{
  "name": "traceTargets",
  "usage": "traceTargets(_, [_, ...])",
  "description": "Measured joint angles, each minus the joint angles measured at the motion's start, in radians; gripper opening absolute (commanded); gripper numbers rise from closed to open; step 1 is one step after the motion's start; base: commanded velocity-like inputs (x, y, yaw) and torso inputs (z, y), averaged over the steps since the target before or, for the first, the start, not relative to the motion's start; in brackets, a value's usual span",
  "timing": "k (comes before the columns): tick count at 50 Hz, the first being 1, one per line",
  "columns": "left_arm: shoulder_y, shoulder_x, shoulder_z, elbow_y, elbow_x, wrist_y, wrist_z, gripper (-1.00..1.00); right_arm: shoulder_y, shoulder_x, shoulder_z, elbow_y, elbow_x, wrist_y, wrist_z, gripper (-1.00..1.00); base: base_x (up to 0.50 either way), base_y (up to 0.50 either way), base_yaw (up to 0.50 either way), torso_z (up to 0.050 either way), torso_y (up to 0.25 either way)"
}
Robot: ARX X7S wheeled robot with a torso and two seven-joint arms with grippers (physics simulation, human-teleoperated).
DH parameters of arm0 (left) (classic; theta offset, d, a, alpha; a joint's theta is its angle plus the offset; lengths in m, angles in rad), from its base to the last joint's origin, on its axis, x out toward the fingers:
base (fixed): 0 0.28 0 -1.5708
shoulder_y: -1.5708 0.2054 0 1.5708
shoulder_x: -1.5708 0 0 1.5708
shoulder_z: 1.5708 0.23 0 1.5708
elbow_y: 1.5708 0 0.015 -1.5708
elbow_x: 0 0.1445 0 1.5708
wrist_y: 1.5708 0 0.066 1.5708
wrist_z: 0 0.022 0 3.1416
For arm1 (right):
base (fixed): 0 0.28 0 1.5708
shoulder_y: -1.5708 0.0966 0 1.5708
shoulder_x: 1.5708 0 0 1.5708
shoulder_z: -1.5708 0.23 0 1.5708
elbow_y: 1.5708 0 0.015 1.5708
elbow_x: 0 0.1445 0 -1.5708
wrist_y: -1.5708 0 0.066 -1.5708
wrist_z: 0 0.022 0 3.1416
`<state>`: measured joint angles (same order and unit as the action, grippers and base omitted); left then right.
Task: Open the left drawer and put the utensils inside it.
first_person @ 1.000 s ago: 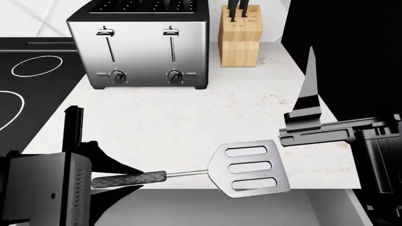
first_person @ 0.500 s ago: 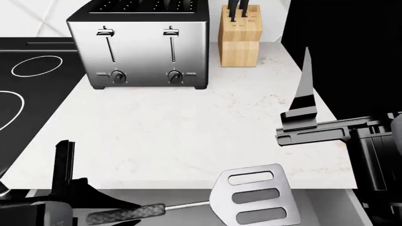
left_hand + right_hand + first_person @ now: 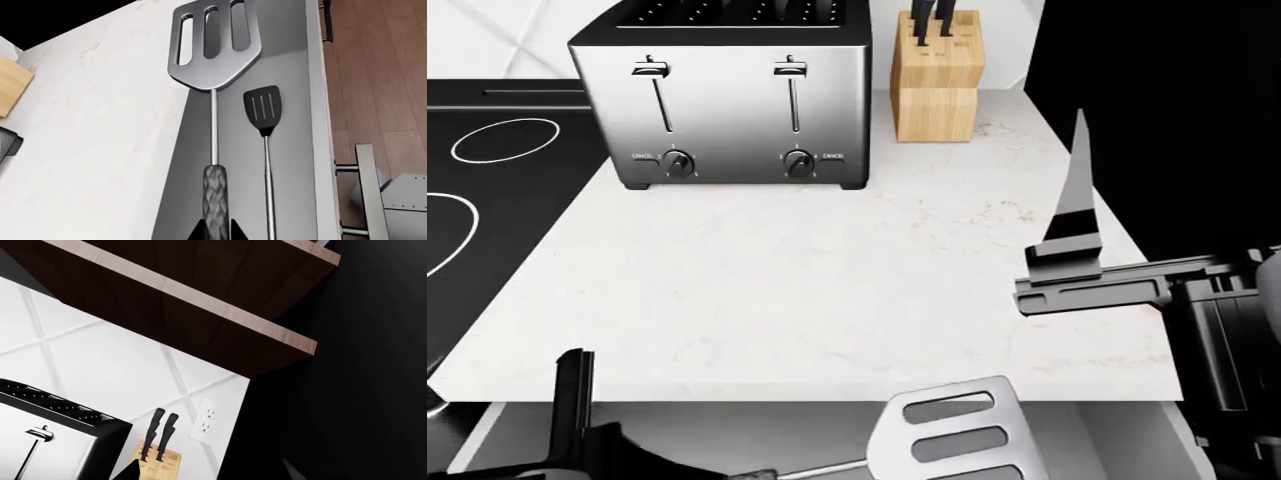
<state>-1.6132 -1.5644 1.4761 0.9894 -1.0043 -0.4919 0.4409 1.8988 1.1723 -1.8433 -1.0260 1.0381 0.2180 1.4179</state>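
My left gripper (image 3: 215,233) is shut on the knurled dark-grey handle of the grey slotted spatula (image 3: 213,45). It holds the spatula over the open left drawer (image 3: 293,100), along the counter's edge. The black slotted spatula (image 3: 262,107) lies flat on the drawer's grey floor beside it. In the head view the grey spatula's head (image 3: 964,440) shows at the bottom edge over the drawer (image 3: 761,430), and one left finger (image 3: 569,400) sticks up. My right gripper (image 3: 1077,245) hangs open and holds nothing, above the counter's right side.
A steel toaster (image 3: 721,90) and a wooden knife block (image 3: 938,75) stand at the back of the white counter (image 3: 801,280). A black cooktop (image 3: 481,170) lies to the left. Brown floor (image 3: 380,75) shows beyond the drawer front.
My left gripper has carried the grey spatula back off the counter towards me and lower, so it now hangs over the open drawer. The right gripper has barely shifted.
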Motion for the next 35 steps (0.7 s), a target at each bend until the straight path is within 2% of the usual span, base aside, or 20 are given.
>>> traceTargets(35, [0.1, -0.001, 0.076, -0.023, 0.173, 0.029, 0.041, -1.0, 0.031, -0.008, -0.003, -0.005, 0.027, 0.013, 0.006, 1.0, 0.0, 0.0, 0.0, 0.0, 0.0])
